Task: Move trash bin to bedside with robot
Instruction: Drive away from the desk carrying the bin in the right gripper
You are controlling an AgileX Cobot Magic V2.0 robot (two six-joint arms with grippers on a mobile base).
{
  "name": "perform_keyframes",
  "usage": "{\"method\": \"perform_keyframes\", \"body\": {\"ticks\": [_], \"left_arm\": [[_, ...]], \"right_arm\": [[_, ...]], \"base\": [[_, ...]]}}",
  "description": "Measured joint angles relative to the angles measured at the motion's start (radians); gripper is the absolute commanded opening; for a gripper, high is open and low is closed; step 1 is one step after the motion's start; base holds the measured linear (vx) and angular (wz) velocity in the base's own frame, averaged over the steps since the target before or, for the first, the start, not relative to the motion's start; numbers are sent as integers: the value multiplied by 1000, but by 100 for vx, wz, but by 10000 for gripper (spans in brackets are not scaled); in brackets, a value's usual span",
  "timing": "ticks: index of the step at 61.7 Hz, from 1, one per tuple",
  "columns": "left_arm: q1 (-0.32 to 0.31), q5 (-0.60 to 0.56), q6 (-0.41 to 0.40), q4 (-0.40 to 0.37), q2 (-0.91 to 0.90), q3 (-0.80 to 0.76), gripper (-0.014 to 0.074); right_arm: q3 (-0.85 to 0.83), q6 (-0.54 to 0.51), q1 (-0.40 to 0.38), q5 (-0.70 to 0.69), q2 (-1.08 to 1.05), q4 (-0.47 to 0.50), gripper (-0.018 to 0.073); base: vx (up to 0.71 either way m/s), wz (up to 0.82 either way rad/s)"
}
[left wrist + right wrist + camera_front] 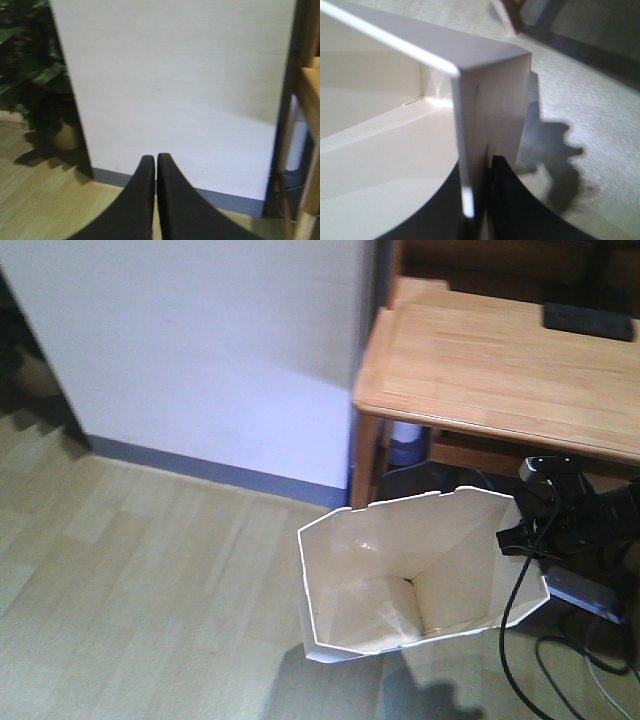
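Nearest, in the right wrist view: right gripper (pixel 479 172) clamped on the trash bin (pixel 490 90), thin white wall pinched between two black fingers (pixel 520 215), one inside against the cream lining, one outside. Grip set just beside a cut corner of the rim. Past that corner, a jagged shadow (pixel 555 150) thrown on the pale floor (pixel 600 110).

Next, in the left wrist view: left gripper (pixel 155 161) closed, black tips side by side with only a hairline between. Held above light wood boards, pointed at a white wall panel (pixel 175 75) edged below by a grey-blue baseboard (pixel 225 199). Far left, a potted plant (pixel 30 65) in a tan pot, deep in shade. Far right, a wooden desk leg (pixel 306 150).

Widest, from the front-facing view: same bin low and right of centre, mouth open toward the camera, octagonal rim plain to see. Resting on the floor or raised off it, cannot tell. Placed just in front of the desk's left front leg, near the outer corner of the white wall. Right claw on the bin's right-hand rim, black cables (pixel 515 640) looping down beside it. Farther back, the light wooden desk top (pixel 480 370), with a flat black object (pixel 588 320) at its far edge. Under the desk, a blurred white-and-blue container (pixel 405 443).
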Motion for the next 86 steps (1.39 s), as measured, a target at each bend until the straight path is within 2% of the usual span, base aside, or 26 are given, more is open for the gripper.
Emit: {"method": "perform_keyframes", "body": {"ticks": [37, 86], "left_arm": [[0, 0, 0, 0, 0, 0, -6], [0, 0, 0, 0, 0, 0, -6]], "right_arm": [[0, 0, 0, 9, 0, -1, -6], [0, 0, 0, -6, 0, -1, -6]], "base": [[-2, 53], [10, 54]]}}
